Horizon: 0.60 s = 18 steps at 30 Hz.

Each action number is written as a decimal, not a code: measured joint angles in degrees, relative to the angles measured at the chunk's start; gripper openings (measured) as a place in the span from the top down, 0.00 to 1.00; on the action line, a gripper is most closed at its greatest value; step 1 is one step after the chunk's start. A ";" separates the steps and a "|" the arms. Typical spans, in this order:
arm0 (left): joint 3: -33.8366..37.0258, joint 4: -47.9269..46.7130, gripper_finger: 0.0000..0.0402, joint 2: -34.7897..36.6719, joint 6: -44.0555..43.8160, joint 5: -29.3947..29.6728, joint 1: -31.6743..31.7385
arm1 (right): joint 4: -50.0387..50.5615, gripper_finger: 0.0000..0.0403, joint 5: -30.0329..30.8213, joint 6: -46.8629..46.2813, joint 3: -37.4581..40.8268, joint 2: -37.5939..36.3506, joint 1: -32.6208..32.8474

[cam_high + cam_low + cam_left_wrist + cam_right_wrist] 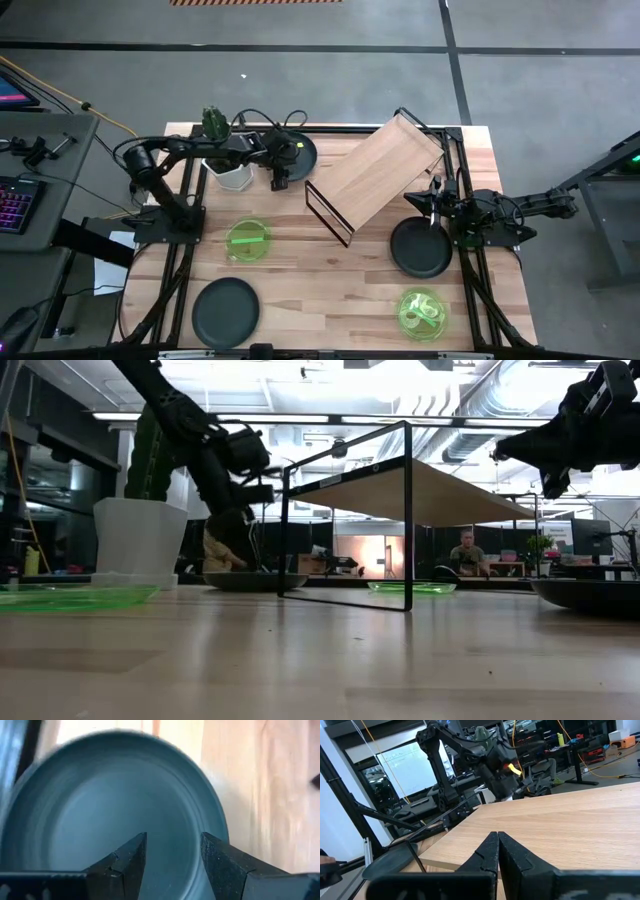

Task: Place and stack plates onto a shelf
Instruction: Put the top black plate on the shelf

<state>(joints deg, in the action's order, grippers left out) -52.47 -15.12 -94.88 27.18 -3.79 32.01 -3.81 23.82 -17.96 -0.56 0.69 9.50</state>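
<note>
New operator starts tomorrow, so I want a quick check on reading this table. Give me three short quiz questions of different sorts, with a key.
1. True or false: a plate already lies on the shelf.
2. How many green plates lie on the table? A) one B) two C) three
3. Fill in: the left pincer hovers open over the dark plate beside the white ____.

Key:
1. False; the shelf top is bare.
2. B; the second lies at the near right.
3. Pot; the right pincer waits shut above another dark plate.
</note>
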 joint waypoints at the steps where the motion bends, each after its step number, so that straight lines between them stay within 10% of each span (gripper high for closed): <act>1: -0.01 -0.10 0.56 0.73 -0.51 -0.10 0.00 | 0.00 1.00 0.00 0.00 -0.01 0.00 0.00; 18: 0.02 -4.02 0.56 -0.55 -6.03 -8.42 -0.57 | -0.02 1.00 0.01 0.00 0.01 0.00 0.00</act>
<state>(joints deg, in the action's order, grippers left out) -52.45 -19.14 -95.43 21.15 -12.21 31.44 -3.84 23.83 -17.96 -0.56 0.69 9.50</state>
